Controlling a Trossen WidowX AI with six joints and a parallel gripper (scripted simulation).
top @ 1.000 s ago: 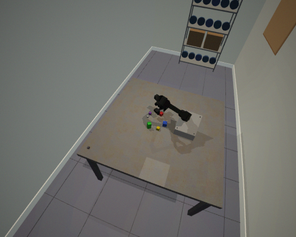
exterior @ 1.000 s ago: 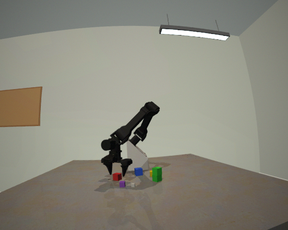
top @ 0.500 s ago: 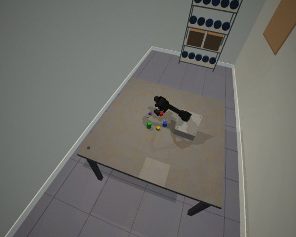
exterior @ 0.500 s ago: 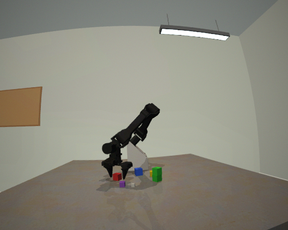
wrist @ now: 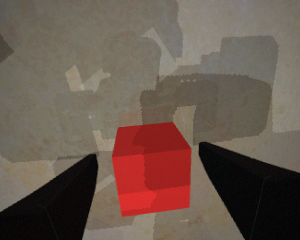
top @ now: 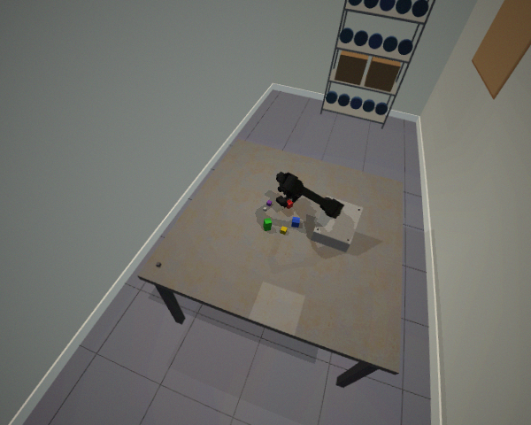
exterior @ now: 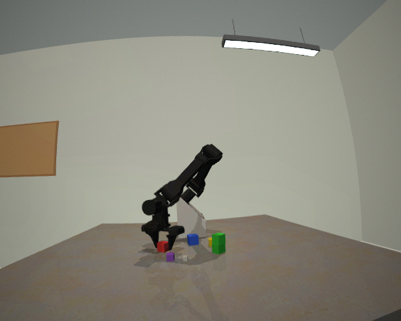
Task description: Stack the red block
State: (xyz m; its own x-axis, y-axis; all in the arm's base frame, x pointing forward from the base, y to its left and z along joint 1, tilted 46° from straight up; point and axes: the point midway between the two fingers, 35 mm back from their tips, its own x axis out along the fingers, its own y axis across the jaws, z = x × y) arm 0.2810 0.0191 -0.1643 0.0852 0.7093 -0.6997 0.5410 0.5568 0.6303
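The red block [top: 289,204] [exterior: 162,246] [wrist: 152,170] lies on the table [top: 238,274] [exterior: 297,269]. My gripper [top: 286,202] [exterior: 162,243] [wrist: 149,154] is down at the table with one finger on each side of the red block. In the wrist view a gap of table shows between each finger and the block, so the gripper is open. The green tower [top: 267,224] [exterior: 218,243], two green blocks high, stands upright some way off from the red block.
A blue block [top: 296,221] [exterior: 192,239] and a yellow block [top: 283,229] [exterior: 210,241] lie near the red block and the tower. A purple block [top: 269,202] [exterior: 170,256] and a small white block [top: 265,208] [exterior: 184,257] lie close by. The arm's white base [top: 339,228] stands behind.
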